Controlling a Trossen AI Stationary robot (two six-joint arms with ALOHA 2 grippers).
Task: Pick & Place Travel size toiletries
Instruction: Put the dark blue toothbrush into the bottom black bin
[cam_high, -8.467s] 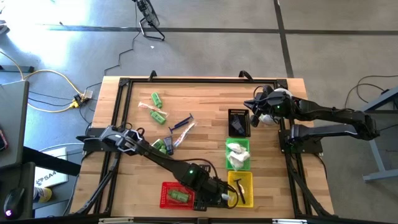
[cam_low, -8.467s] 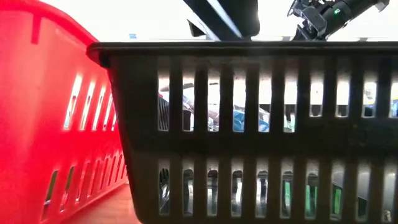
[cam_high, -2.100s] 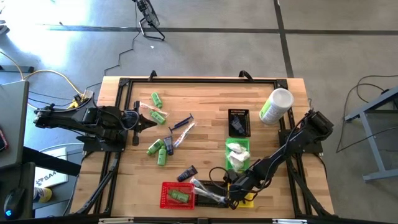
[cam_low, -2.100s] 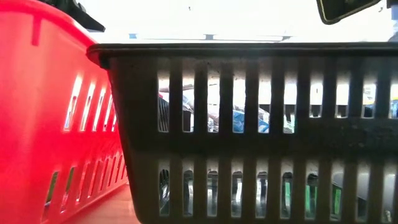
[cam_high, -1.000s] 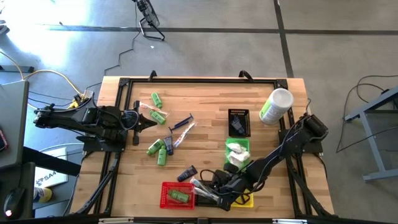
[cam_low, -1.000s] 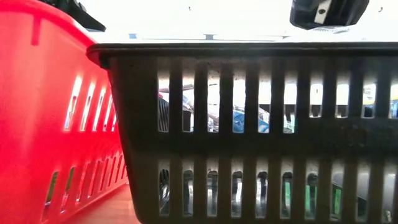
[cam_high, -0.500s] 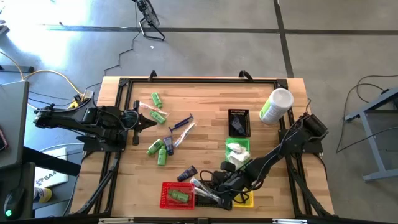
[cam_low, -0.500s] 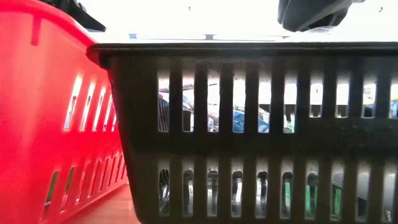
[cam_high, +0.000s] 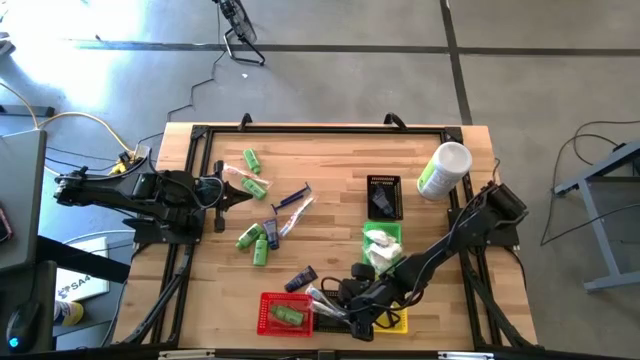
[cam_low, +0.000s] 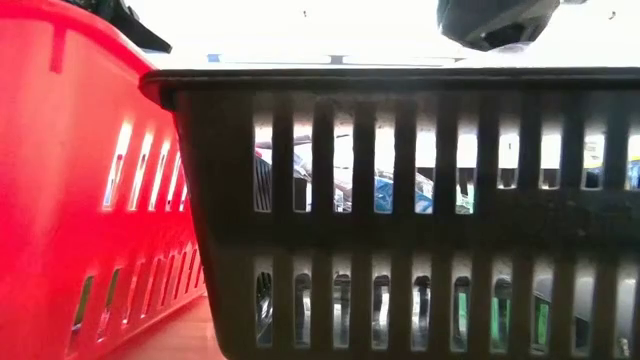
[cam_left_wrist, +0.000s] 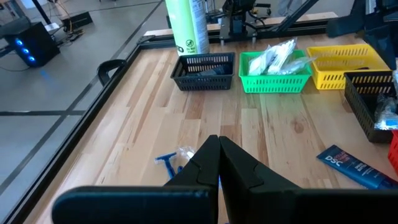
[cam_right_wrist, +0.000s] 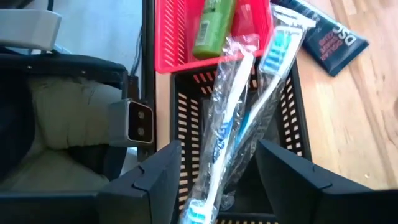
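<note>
Overhead, the right gripper (cam_high: 352, 303) hovers above a black basket (cam_right_wrist: 292, 118) at the table's near edge, its fingers half open, with nothing pinched. Two clear-wrapped toothbrushes (cam_right_wrist: 245, 102) lie slanted in that basket, their ends poking over its rim. Immediately left sits a red basket (cam_high: 268, 316) holding a small green bottle (cam_high: 288, 316). A dark navy tube (cam_high: 300, 279) lies on the wood just beyond them. More green bottles (cam_high: 256, 240) and a blue razor (cam_left_wrist: 166, 163) lie scattered farther left. The left gripper (cam_left_wrist: 217, 163) waits at the table's left side, fingers pressed together.
</note>
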